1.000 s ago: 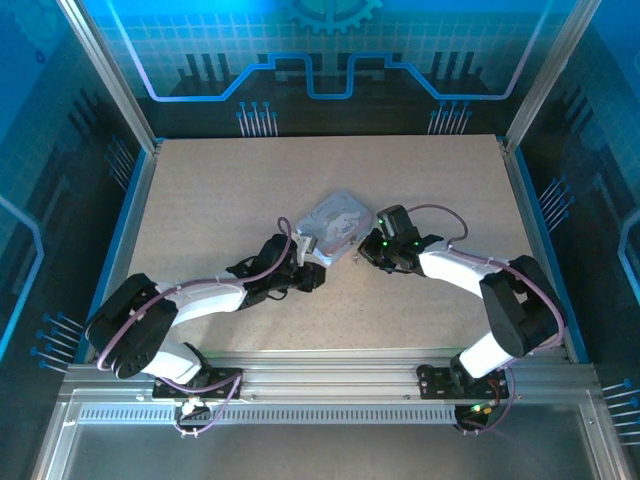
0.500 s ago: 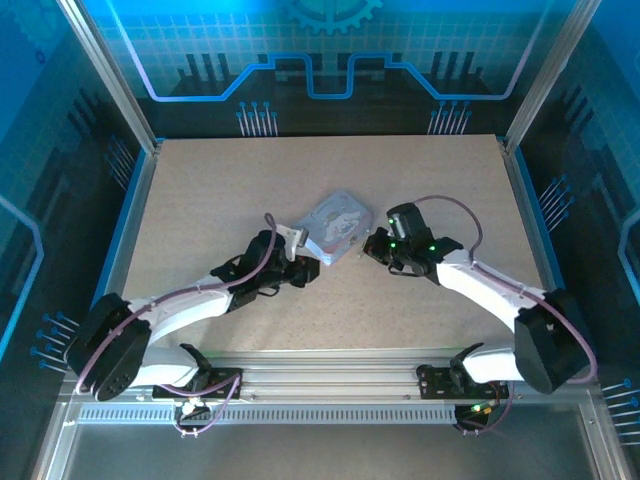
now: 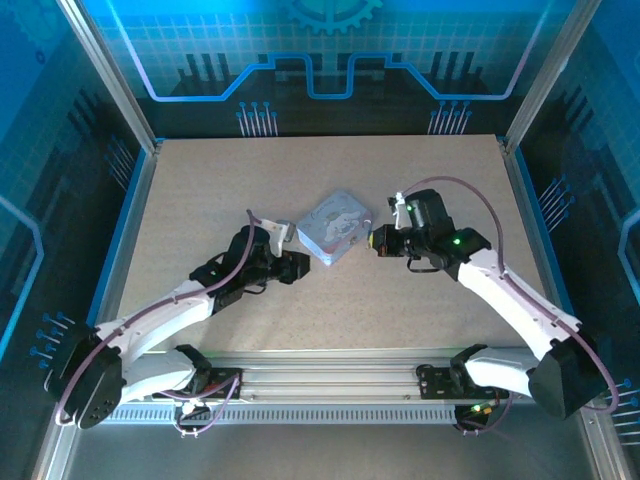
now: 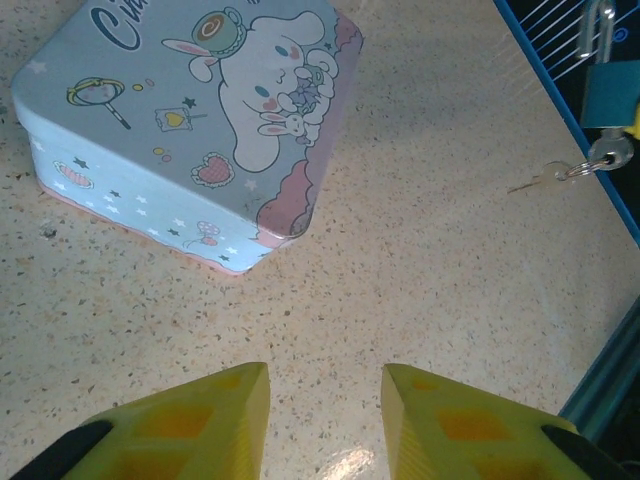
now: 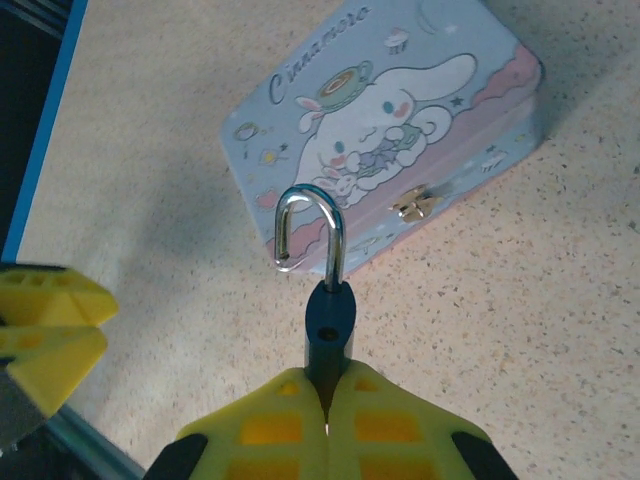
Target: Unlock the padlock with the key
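Observation:
The padlock (image 5: 329,322) is a small dark blue block, not the flat tin. My right gripper (image 5: 327,405) is shut on its body. Its silver shackle (image 5: 312,228) stands swung open, with one leg free, in front of the tin's clasp (image 5: 411,206). In the left wrist view the padlock (image 4: 610,92) shows at the top right, and a thin silver key (image 4: 535,183) hangs from a ring (image 4: 600,158) under it. My left gripper (image 4: 324,388) is open over bare table, with nothing between its fingers. From above, the left gripper (image 3: 296,266) and right gripper (image 3: 377,240) flank the tin.
A pale blue cartoon-printed tin box (image 3: 335,226) lies shut on the speckled table (image 3: 430,180), between the two grippers. A blue raised rim (image 3: 528,215) and metal frame posts border the table. The left gripper's yellow fingers (image 5: 50,335) show at the left edge of the right wrist view.
Both arms have risen. The right gripper has moved up beside the tin, with the padlock. The left gripper has pulled back to the left.

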Controlling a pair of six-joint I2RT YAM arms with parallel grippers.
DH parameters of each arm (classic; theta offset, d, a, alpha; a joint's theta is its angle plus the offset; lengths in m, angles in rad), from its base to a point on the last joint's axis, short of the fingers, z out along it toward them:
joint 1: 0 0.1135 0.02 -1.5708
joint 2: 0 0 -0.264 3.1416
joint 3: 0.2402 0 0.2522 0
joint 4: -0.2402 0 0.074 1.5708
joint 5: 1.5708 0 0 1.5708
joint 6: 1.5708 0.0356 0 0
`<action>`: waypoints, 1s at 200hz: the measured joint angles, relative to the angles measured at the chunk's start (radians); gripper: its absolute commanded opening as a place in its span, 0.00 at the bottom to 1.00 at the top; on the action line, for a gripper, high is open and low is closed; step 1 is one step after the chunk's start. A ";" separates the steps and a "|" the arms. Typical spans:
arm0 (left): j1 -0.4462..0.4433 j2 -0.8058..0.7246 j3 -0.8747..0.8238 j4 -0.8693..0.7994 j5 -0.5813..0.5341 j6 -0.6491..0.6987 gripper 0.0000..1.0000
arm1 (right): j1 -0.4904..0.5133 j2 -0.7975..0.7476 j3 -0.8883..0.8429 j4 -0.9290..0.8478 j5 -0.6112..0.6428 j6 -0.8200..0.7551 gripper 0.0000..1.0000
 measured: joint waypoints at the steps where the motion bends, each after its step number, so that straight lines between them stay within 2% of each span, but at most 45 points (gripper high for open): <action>1: 0.000 -0.001 0.000 -0.002 0.001 0.000 0.35 | 0.000 0.000 0.002 -0.003 -0.001 -0.003 0.00; 31: 0.000 -0.009 0.002 -0.032 0.016 -0.001 0.36 | -0.059 0.069 0.070 -0.145 0.008 -0.076 0.00; 69: 0.000 -0.014 0.002 -0.066 0.028 -0.005 0.37 | -0.264 0.162 0.026 -0.251 0.037 -0.092 0.00; 83: 0.000 -0.016 0.002 -0.075 0.033 -0.008 0.38 | -0.309 0.166 0.016 -0.280 0.047 -0.109 0.00; 118: -0.013 0.034 0.015 -0.091 0.044 -0.019 0.38 | -0.322 0.212 0.071 -0.340 0.099 -0.201 0.00; 168: -0.175 0.223 0.140 -0.072 0.040 -0.039 0.38 | -0.372 0.377 0.137 -0.369 0.175 -0.335 0.01; 200: -0.232 0.314 0.198 -0.044 0.039 -0.057 0.38 | -0.375 0.480 0.154 -0.373 0.182 -0.370 0.08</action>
